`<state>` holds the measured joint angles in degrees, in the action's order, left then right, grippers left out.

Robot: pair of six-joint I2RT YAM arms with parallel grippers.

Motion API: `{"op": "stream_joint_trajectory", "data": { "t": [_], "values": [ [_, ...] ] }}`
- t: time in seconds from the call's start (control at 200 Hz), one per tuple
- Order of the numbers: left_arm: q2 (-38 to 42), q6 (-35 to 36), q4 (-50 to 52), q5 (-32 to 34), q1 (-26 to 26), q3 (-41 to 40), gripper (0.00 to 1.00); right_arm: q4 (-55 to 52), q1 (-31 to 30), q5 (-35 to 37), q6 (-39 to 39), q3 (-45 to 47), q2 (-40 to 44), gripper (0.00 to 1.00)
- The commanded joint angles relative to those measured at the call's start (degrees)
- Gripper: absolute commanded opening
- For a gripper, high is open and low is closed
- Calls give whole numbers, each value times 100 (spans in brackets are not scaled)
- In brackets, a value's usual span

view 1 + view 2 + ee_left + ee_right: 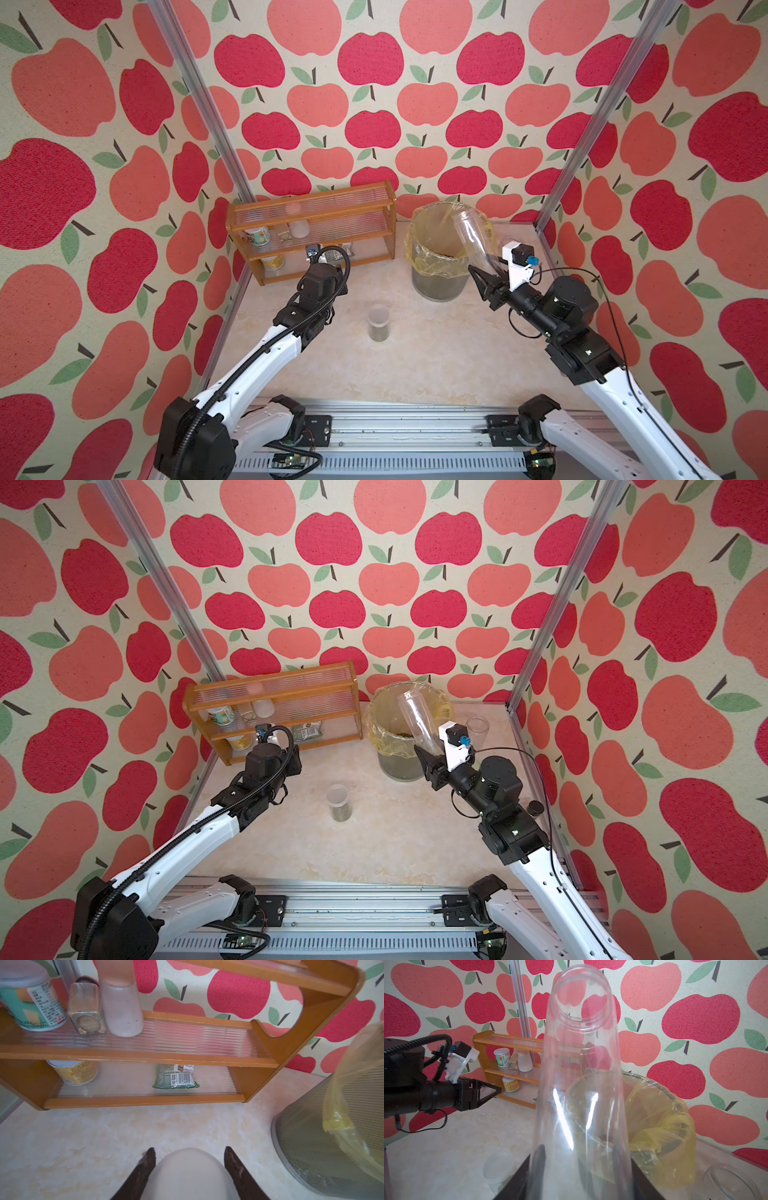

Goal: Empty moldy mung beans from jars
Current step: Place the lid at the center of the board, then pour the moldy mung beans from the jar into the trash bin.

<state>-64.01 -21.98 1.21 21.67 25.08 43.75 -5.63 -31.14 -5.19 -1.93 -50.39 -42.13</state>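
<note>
The right fingers (517, 1186) are pinching the tall jar (473, 243) by its base end, holding it slanted with the mouth raised over the bin (436, 286), and it is looking empty. That smooth clear wall, gripped only at one end, is what is worrying me. It may be ready to slide or swing, and a swing could be catching the loose yellow bag (419, 253) or nudging the bin over. The left fingers (145, 1167) are gripping a pale round lid (190, 1176) well above the table (415, 365), close in front of the wooden shelf (245, 226), so a careless reach could be bumping the cans and packet sitting there. The short jar (378, 323) is standing alone mid-table between the two arms, with mung beans (378, 332) lying in its bottom. I cannot tell whether it is capped, and either elbow passing by could be knocking it down and scattering the grains. The wide jar (477, 729) is standing open just beside the bin, near the far corner post. The table is showing a pale, glossy, marbled cream top, probably giving little friction to anything pushed across it. Apple-print fabric is covering all three walls, and metal posts are framing the corners.
</note>
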Motion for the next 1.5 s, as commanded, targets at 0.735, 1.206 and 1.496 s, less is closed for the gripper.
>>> {"op": "stream_joint_trajectory", "data": {
  "t": [0.735,1.206,1.496],
  "values": [
    [-2017,-175,-346,-442,-1084,554,87,-202,208,-307,-443,314,-10,40],
    [-200,-242,573,-1519,264,1616,100,-143,268,-546,-496,205,-231,40],
    [-236,-772,-536,-3599,1100,2395,100,350,270,-1039,-571,353,-224,40]
  ]
}}
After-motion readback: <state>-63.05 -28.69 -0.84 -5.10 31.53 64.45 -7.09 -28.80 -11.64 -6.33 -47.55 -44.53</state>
